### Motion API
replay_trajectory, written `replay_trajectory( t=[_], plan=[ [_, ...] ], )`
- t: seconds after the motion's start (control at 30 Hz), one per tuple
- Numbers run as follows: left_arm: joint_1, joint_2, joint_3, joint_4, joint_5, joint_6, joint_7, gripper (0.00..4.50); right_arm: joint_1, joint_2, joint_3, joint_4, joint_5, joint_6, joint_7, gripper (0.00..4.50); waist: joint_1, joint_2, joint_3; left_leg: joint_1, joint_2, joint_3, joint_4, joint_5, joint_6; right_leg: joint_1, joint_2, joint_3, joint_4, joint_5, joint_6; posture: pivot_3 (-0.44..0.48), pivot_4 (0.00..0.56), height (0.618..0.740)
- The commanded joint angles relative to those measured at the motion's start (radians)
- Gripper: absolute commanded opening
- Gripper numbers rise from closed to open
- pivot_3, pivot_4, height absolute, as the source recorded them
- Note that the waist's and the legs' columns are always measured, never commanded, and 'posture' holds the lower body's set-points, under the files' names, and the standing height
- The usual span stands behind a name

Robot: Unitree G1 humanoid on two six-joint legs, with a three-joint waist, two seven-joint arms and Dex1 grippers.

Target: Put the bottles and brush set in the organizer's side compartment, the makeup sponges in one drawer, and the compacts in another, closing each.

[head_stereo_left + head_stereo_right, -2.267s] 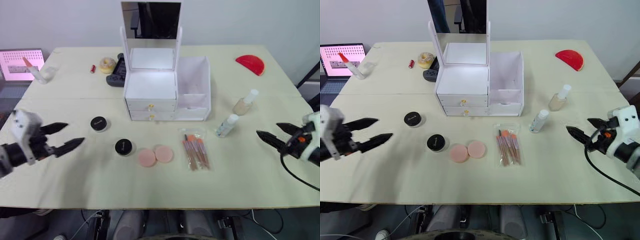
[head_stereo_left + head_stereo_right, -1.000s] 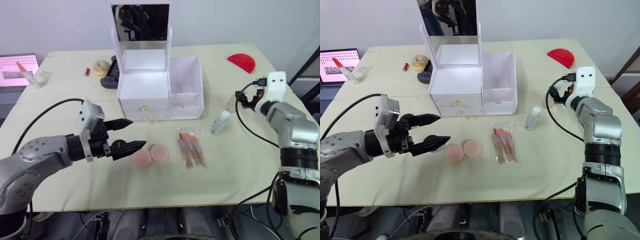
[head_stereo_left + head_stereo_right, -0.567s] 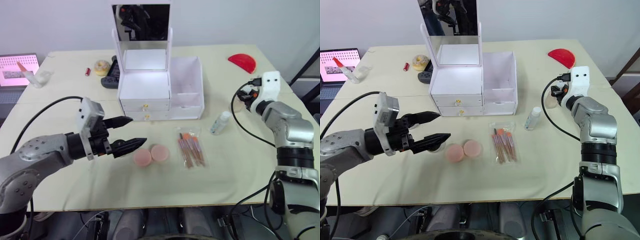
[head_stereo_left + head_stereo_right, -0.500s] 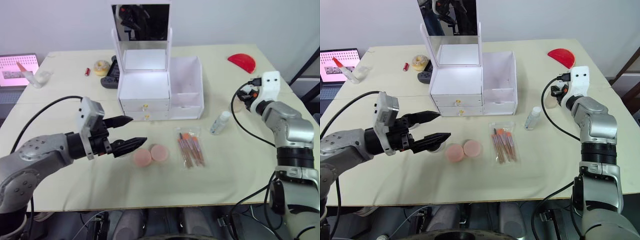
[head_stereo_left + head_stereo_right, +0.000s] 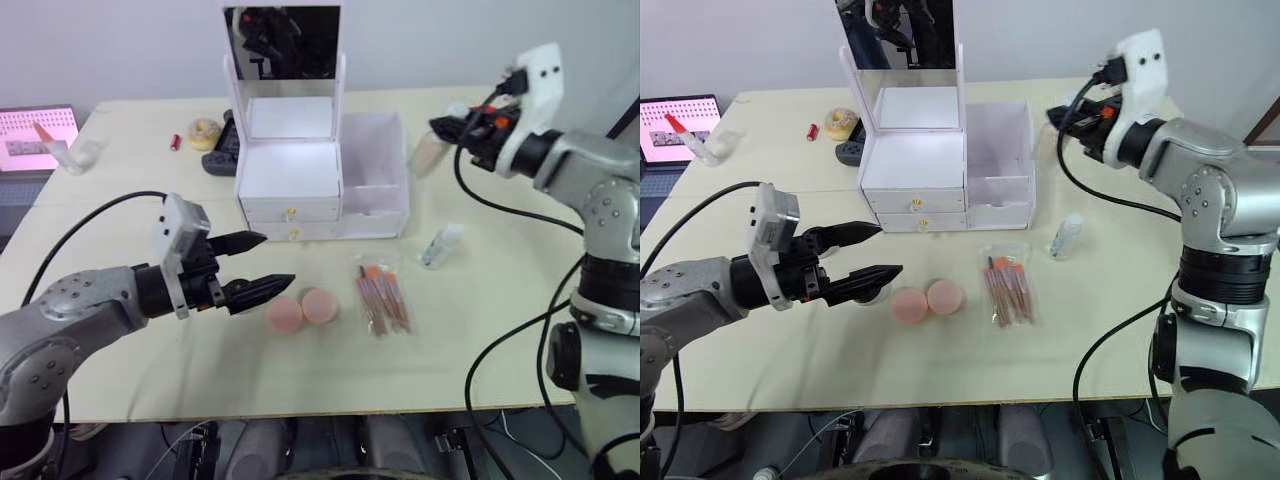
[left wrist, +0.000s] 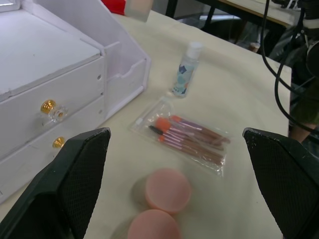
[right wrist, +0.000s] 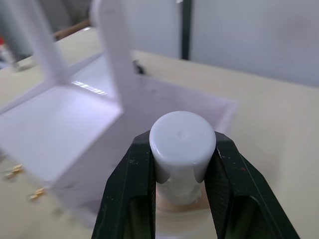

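right gripper pinching beige bottle by cap | bottle hangs upright just right of organizer's side compartment | left gripper spread, idle

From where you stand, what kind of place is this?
Probably a lab or test room, staged as a dressing table. A white organizer with a mirror sits on a plain table amid makeup sponges and a brush set, with a laptop alongside.

r gripper holds bottle beside organizer.
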Motion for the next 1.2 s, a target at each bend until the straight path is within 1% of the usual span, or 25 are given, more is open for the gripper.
replay_trajectory(
  t=[0.03,0.3,0.5,0.87,1.03,1.2],
  plan=[
    [-0.01,0.008,0.013,-0.018,-0.007,-0.012,0.007,4.5,-0.033,0.024,0.012,-0.055,0.01,0.003,-0.015,0.79,0.001,0.0,0.0,0.0,0.0,0.0,0.0,0.0,0.0,0.0,0.0,0.0,0.0,0.0,0.0,0.0,0.15,0.74],
    [0.014,0.01,0.029,-0.032,-0.009,-0.018,0.018,4.5,-0.006,0.033,0.111,-0.003,-0.099,-0.1,-0.023,0.79,0.0,0.0,0.0,-0.002,0.0,0.0,-0.001,0.0,0.0,-0.003,0.0,0.0,-0.001,0.0,0.0,0.0,0.15,0.74],
    [0.035,0.013,0.044,-0.039,-0.01,-0.021,0.021,4.5,0.006,0.097,0.138,0.011,-0.136,-0.09,-0.073,0.79,-0.004,0.0,0.0,-0.001,0.0,0.0,-0.001,0.0,0.0,-0.003,0.0,0.0,0.0,0.0,0.0,0.0,0.15,0.74],
    [0.063,0.015,0.065,-0.052,-0.019,-0.021,0.027,4.5,0.038,0.188,0.116,-0.009,-0.212,-0.043,-0.24,0.79,-0.001,0.0,0.0,-0.002,0.0,0.0,-0.002,0.0,-0.001,-0.003,0.0,0.0,0.0,0.0,0.0,0.0,0.15,0.74],
    [0.068,0.014,0.067,-0.054,-0.017,-0.022,0.024,4.5,0.079,0.232,0.113,-0.012,-0.229,-0.058,-0.276,0.79,-0.003,0.0,0.0,-0.002,0.0,0.0,-0.002,0.0,-0.001,-0.003,0.0,0.0,0.0,0.0,0.0,0.0,0.15,0.74],
    [0.069,0.018,0.07,-0.053,-0.018,-0.021,0.02,4.5,0.104,0.246,0.109,-0.005,-0.249,-0.079,-0.295,0.79,-0.003,0.0,0.0,-0.002,0.0,0.0,-0.002,0.0,-0.001,-0.003,0.0,0.0,0.0,0.0,0.0,0.0,0.15,0.74]
  ],
)
